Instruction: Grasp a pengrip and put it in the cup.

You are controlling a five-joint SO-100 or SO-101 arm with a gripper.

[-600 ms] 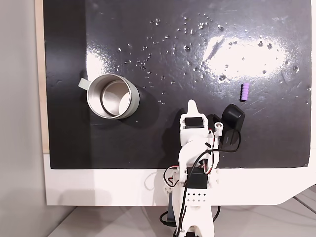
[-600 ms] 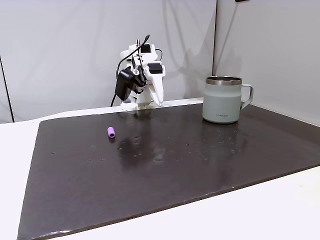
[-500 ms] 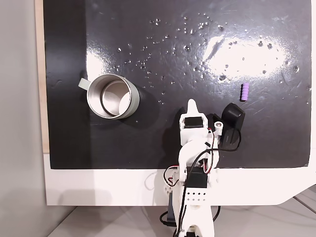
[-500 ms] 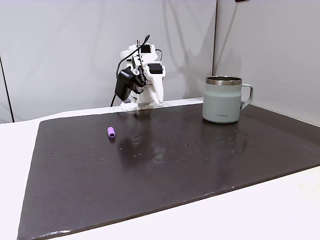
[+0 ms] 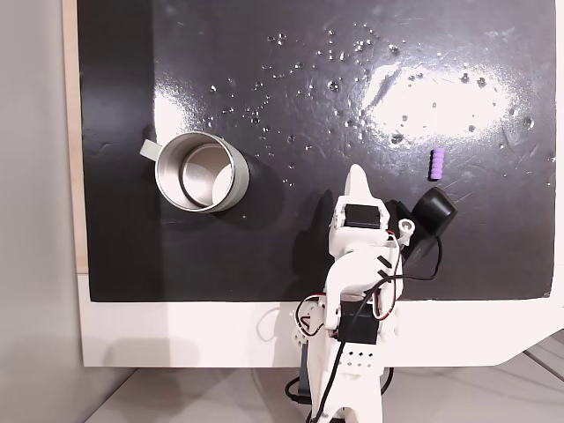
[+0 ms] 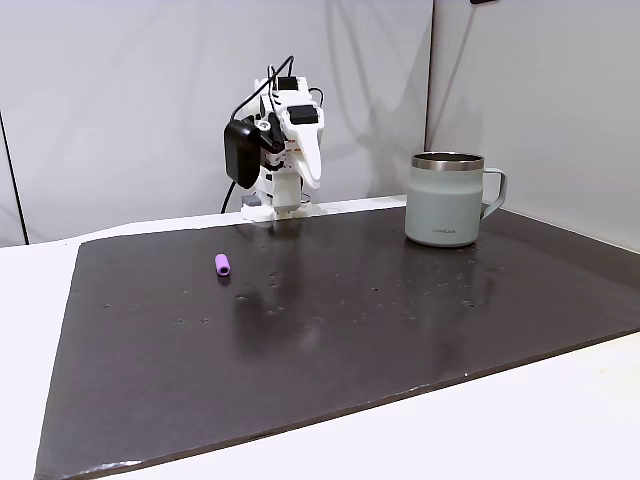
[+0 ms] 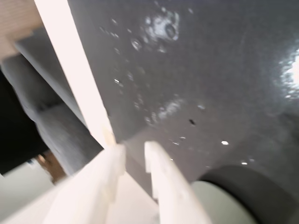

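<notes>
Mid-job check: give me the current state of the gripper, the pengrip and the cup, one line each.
gripper: raised off the mat near the arm's base, holding nothing, fingers closed.
pengrip: lying on its side on the black mat, untouched, apart from the gripper.
cup: upright, open top, nothing visible inside.

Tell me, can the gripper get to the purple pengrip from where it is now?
Probably yes. The pengrip lies alone on the dark mat, with nothing between it and the raised gripper. The cup stands well off on the other side.
</notes>
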